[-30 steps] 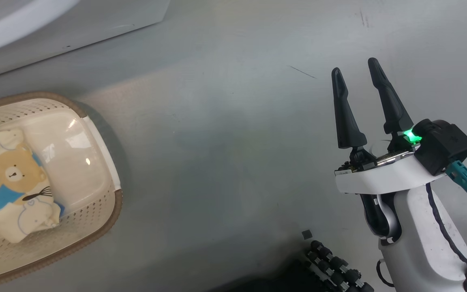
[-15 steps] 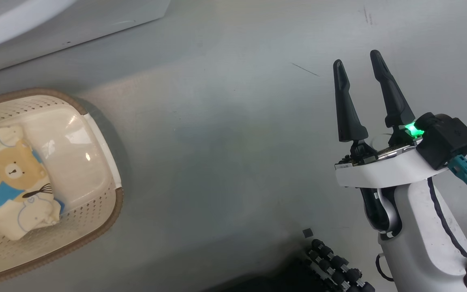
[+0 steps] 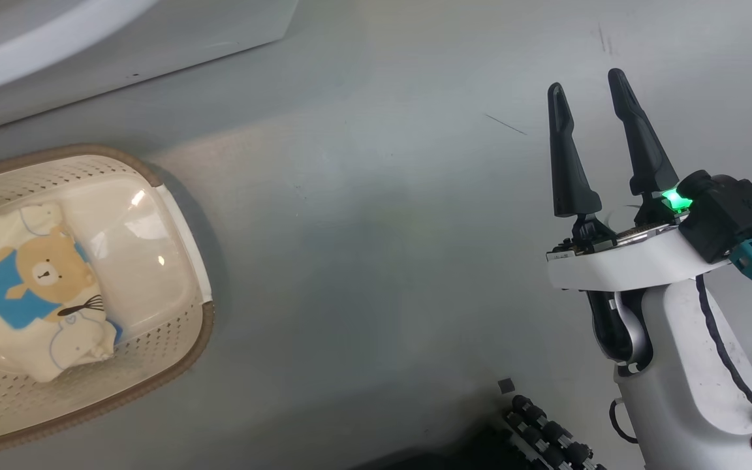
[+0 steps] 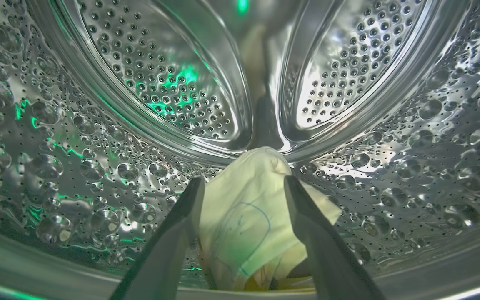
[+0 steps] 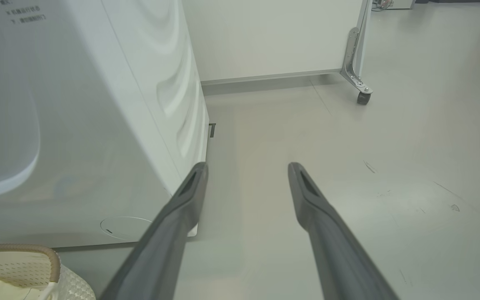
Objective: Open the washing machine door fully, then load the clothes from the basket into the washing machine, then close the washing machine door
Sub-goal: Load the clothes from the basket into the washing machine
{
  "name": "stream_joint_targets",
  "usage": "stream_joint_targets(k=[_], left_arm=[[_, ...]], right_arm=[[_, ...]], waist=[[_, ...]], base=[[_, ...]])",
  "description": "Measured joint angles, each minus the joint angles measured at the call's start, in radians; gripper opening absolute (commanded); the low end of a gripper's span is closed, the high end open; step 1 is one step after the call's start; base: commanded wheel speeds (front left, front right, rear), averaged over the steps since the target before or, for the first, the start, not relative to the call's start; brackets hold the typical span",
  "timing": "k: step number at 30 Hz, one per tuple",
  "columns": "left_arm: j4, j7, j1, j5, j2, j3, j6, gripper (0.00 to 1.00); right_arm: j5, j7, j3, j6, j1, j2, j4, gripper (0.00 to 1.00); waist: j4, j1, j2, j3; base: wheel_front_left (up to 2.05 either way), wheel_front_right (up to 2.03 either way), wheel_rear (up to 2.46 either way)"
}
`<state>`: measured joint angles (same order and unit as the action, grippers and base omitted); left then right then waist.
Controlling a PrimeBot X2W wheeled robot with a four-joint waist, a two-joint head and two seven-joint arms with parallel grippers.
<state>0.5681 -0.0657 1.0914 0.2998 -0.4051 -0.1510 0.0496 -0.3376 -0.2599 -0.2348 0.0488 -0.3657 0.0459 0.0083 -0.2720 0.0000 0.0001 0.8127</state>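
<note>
The left pincer (image 4: 244, 180) reaches into the washing machine's steel drum (image 4: 161, 83) with its jaws spread wide. A cream garment (image 4: 244, 216) lies in the gap between the fingers, on the drum's lower wall; whether it touches them cannot be told. Beyond the fingertips the drum's back wall curves away, and its dimpled sides leave open room to either side.

The right pincer (image 3: 585, 81) hangs over bare grey floor (image 3: 382, 228), jaws wide and holding nothing. Open floor lies ahead of it and to its right. To its left stands the washing machine (image 5: 98, 104), whose front corner edge is just beside the left finger in the right wrist view. Farther left, well apart from the pincer, the basket (image 3: 173, 352) sits on the floor near the washer's base, with a bear-print garment (image 3: 30, 294) lying inside it. Far ahead, a white panel (image 5: 273, 37) stands on a small wheel (image 5: 363, 98).
</note>
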Motion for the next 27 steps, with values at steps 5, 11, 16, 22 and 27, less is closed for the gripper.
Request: stream_joint_targets(k=[5, 11, 16, 22, 27], left_arm=[[-0.010, -0.082, -0.077, 0.019, 0.049, -0.003, 0.009, 1.00], [-0.038, -0.180, -0.170, 0.025, 0.102, -0.004, 0.009, 1.00], [-0.059, -0.187, -0.285, 0.025, 0.158, -0.001, 0.009, 1.00], [-0.103, -0.192, -0.392, 0.025, 0.231, 0.007, 0.007, 1.00], [-0.161, -0.192, -0.502, 0.017, 0.286, 0.023, 0.007, 1.00]], right_arm=[[0.021, 0.000, 0.012, 0.000, 0.001, 0.000, 0.009, 1.00], [0.046, 0.000, 0.038, 0.000, 0.006, 0.000, 0.020, 1.00], [0.063, 0.000, 0.054, 0.000, 0.015, 0.000, 0.032, 1.00], [0.080, 0.000, 0.073, 0.000, 0.053, 0.009, 0.044, 1.00], [0.095, 0.000, 0.084, 0.002, 0.082, 0.020, 0.060, 1.00]], waist=[[0.018, 0.0000, 0.0000, -0.024], [0.045, 0.0000, 0.0000, -0.060], [0.071, 0.0000, 0.0000, -0.097], [0.101, 0.0000, 0.0000, -0.140], [0.135, 0.0000, 0.0000, -0.189]], base=[[0.00, 0.00, 0.00], [0.00, 0.00, 0.00], [0.00, 0.00, 0.00], [0.00, 0.00, 0.00], [0.00, 0.00, 0.00]])
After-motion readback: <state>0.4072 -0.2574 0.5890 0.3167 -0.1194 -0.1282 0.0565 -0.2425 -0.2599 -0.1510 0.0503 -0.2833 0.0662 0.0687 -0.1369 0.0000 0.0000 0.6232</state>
